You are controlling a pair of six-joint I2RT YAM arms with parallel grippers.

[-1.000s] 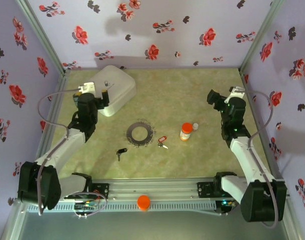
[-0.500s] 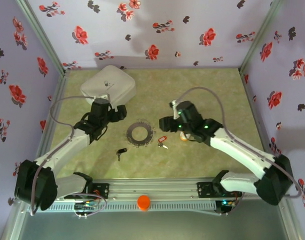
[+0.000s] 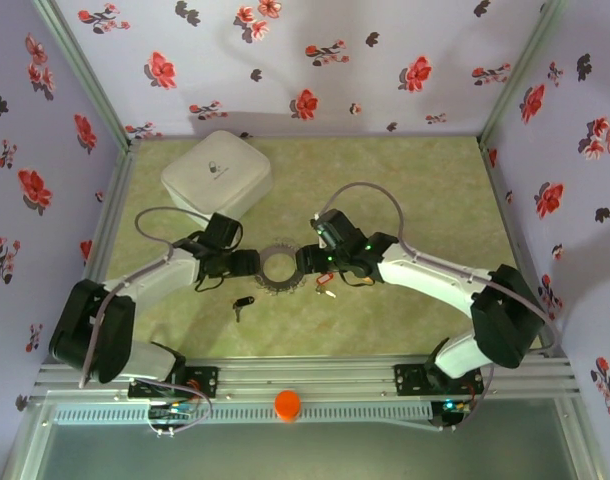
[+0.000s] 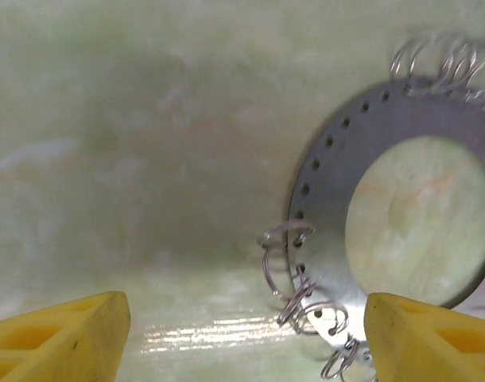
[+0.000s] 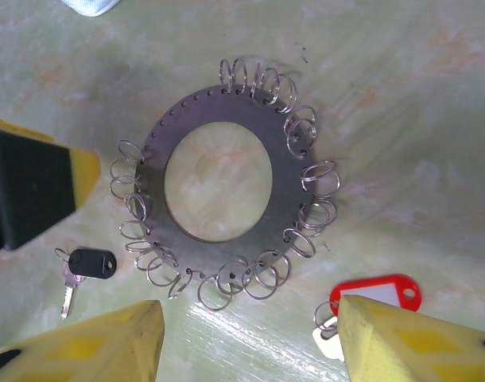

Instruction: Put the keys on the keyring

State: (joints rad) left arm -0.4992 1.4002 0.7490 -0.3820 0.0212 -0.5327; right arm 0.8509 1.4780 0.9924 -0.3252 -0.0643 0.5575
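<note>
White tube links run between bulky black joint housings on the left arm (image 3: 155, 277) and the right arm (image 3: 430, 278). A thin grey left cable (image 3: 165, 209) loops off one; a grey right cable (image 3: 365, 184) arches off the other. Both wrists end in black blocks. The left gripper (image 4: 246, 318) has wedge-shaped yellow left fingers (image 4: 60, 334). The right gripper (image 5: 250, 318) has matching yellow right fingers (image 5: 87, 346) with black marks at their lower corners. In the right wrist view one left finger shows a black pad (image 5: 24, 191) on yellow
</note>
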